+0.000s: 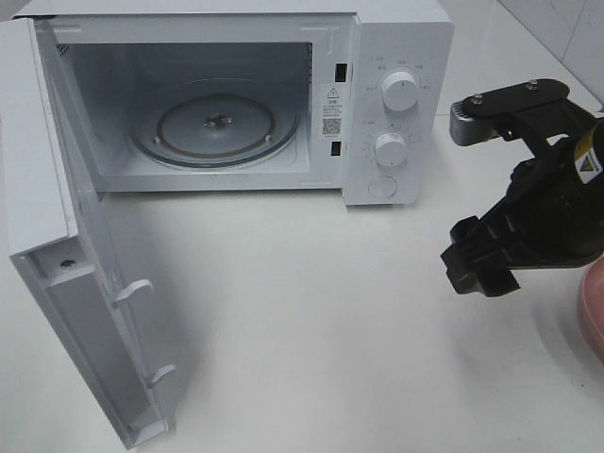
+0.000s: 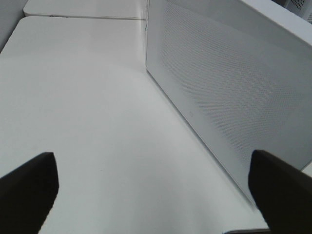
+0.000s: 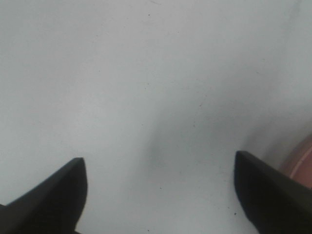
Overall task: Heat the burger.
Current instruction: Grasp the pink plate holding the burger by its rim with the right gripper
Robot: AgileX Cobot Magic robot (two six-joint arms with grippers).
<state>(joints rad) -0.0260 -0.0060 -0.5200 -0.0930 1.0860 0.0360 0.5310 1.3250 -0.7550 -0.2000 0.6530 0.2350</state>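
Our right gripper [image 1: 462, 193] sits released and empty at frame right; left gripper [image 2: 151, 161] spread too, beside the microwave [image 2: 234, 87] wall. No burger visible anywhere; we guess it's on the pink plate [image 1: 593, 316] cut off lower right. Risk: blind reach clips the plate rim, burger topples.

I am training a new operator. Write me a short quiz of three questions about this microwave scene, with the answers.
1. True or false: the door of the white box-shaped microwave oven stands wide open.
2. What lies on the round glass turntable inside? A) food B) a plate C) nothing
3. Fill the gap: the jaws of the black right pincer stand ___.
Key: 1 true; 2 C; 3 open.
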